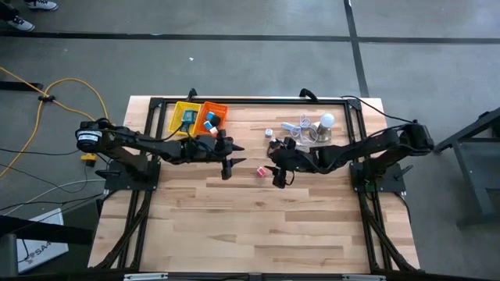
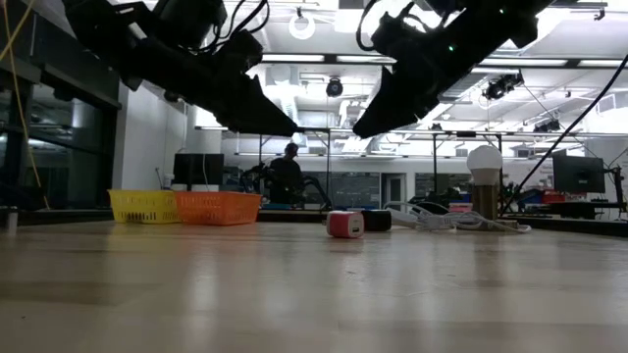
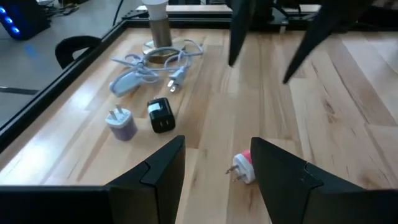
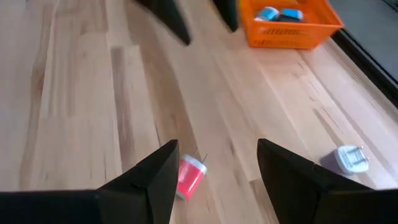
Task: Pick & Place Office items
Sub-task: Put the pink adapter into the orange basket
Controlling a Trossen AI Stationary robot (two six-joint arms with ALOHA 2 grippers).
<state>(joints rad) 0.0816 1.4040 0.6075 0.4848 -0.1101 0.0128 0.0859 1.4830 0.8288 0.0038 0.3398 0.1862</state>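
Note:
A pink-red plug-like piece lies on its side on the wooden table, between my two grippers. My left gripper hovers open to its left, and in the left wrist view the piece shows low between the fingers. My right gripper hovers open to its right, with the piece just ahead of it. In the low view both grippers hang well above the piece. A black piece and a pale lavender-white piece lie farther off. Blue and black pieces sit in the orange basket.
A yellow basket and the orange basket stand side by side near the far edge, left of centre. The white light bulb and a coiled white cable are far right of centre. A person is in the room behind.

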